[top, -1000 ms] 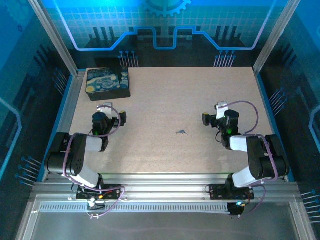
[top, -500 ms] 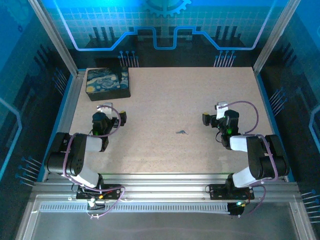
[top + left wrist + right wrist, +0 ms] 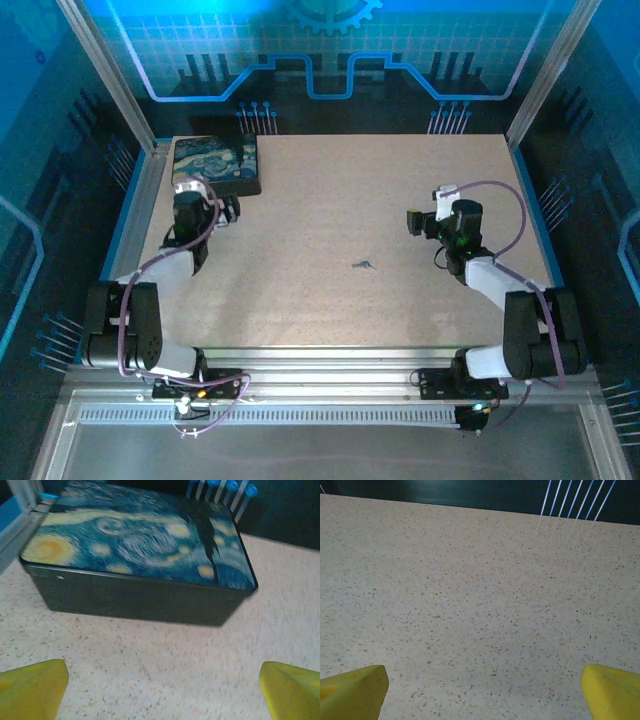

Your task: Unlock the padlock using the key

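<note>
Speckled beige counter [image 3: 330, 200] inside a blue-lit enclosure. Left gripper [image 3: 228, 208]: yellow fingertips [image 3: 32, 687] spread wide, nothing between them. Black box [image 3: 135, 597] with blue-yellow swirl lid stands straight ahead of it, near, not touching. Right gripper [image 3: 414, 222]: spread wide too, empty, bare counter ahead of it in the wrist view. Key [image 3: 363, 265]: small grey item lying flat, left of the right gripper and nearer the arm bases, well apart from both grippers; too small for detail
</note>
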`<state>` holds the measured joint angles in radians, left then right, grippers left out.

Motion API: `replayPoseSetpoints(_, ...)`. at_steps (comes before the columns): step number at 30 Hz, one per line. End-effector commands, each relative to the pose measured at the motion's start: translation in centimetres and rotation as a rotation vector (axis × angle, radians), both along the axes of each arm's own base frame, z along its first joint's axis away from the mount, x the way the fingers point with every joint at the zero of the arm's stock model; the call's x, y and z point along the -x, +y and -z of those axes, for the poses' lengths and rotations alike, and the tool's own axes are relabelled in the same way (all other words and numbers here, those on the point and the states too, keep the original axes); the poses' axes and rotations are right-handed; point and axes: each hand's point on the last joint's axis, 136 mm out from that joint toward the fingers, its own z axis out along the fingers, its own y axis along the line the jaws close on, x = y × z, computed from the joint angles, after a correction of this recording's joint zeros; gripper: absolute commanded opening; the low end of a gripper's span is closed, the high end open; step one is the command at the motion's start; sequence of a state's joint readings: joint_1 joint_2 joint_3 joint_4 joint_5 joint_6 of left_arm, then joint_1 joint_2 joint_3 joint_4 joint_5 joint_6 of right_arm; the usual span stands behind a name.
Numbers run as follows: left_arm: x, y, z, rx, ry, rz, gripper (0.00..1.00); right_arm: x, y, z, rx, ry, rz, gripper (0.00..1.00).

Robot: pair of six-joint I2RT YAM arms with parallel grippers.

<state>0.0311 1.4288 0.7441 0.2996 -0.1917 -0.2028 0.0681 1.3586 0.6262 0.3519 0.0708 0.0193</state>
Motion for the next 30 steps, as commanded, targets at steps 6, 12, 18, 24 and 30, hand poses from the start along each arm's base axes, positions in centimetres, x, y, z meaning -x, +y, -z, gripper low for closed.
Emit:
replayPoseSetpoints(6, 0.2, 2.9, 2.7, 0.243, 0.305, -0.367, 0.99, 1.0, 5.8, -1.5, -0.021, 0.139, -0.122, 0.94)
replayPoseSetpoints(12, -4.7, 2.6, 3.6, 0.391, 0.297, -0.441, 0.99, 2.0, 11.8, -2.5, -0.004, 0.133, -0.254, 0.94)
replayPoseSetpoints(18, -9.6, 2.1, 5.4, 0.479, 0.269, -0.423, 0.98, 3.1, 15.8, -2.1, 0.030, 0.134, -0.354, 0.93)
replayPoseSetpoints(24, -11.3, 1.9, 6.2, 0.507, 0.361, -0.393, 0.97, 3.6, 18.8, -1.6, 0.036, 0.151, -0.424, 0.93)
replayPoseSetpoints(30, -9.3, 1.2, 11.0, 0.581, 0.563, -0.382, 0.90, 4.2, 21.4, -0.5, 0.072, 0.206, -0.493, 0.91)
